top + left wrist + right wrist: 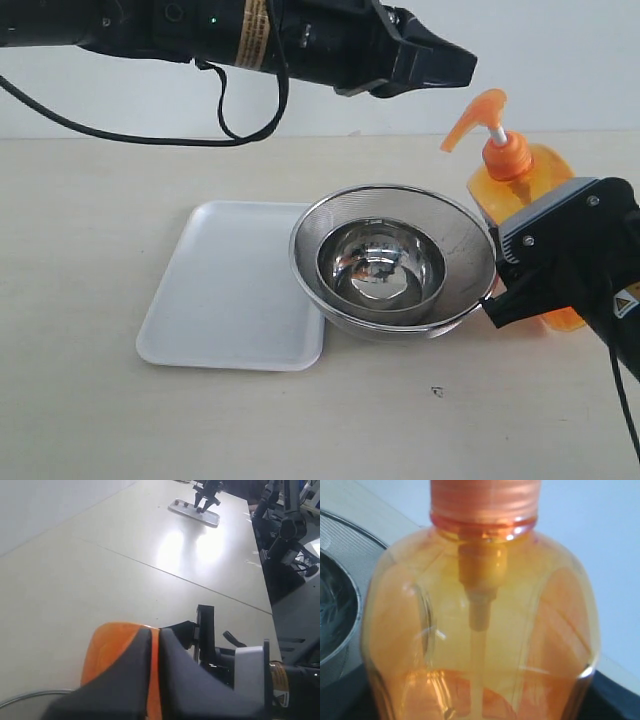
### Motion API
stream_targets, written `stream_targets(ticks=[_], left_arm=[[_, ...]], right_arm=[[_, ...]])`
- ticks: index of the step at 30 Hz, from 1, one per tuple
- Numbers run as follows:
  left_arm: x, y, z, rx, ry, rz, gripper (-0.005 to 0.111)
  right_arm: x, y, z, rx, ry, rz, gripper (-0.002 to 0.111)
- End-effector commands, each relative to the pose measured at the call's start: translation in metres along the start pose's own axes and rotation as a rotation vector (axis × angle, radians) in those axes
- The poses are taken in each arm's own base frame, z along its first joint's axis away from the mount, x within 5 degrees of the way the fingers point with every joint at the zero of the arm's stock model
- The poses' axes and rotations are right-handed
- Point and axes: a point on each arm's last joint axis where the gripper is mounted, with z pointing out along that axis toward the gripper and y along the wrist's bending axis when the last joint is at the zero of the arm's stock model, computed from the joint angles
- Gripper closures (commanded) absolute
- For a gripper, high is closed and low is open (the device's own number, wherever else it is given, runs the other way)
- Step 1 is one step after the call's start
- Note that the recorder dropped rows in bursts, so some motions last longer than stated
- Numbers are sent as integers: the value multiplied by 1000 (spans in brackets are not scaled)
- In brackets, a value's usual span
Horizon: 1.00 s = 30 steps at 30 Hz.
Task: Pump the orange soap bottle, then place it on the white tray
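Bench of pale beige laminate (100, 220) carries everything in the exterior view. At the right of the frame stands the orange soap bottle (545, 175), a tall clear orange plastic body, tilted with its top to the left. Its orange pump head (478, 112) sits on a white stem and the spout points to the left of the frame.

The right gripper (510, 300), black with a grey block, comes in from the lower right and clasps the bottle's lower body. In the right wrist view the orange soap bottle (480, 630) fills the frame, with dark gripper parts against both lower corners.

The left gripper (462, 68) reaches in from the upper left and hangs just above and to the left of the pump head, apart from it. Its fingers are pressed together. The left wrist view shows the same: the left gripper (154, 645) is closed, with the pump head (107, 647) just beyond it.

Just beside the bottle, in the middle of the frame, sits a wide mesh steel bowl (455, 235) with a smaller polished steel bowl (380, 270) nested inside. The white tray (220, 300), flat and rectangular with rounded corners, lies left of centre. Its right edge is overlapped by the mesh bowl. The bottle is well apart from the tray.
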Motion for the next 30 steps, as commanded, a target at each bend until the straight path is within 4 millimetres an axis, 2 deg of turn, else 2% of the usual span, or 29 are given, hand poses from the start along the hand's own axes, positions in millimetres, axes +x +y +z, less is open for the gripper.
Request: stream_targets(ticks=[1,11,22,30], left_arm=[[3,-1,4,5,-1,-27,102],[18,-2,23,16,33,-23,102],[47,11,41,43,98,-73,102],[60,18,49,42,122,-91,102]], right_arm=[[-10,-3,1,27,-69,-5,108],[-9,-3,1,19,-65,-5,108],[-10,-2,1,8,-72,-13,108],[-11,0,1,-10,-86,-20,108]])
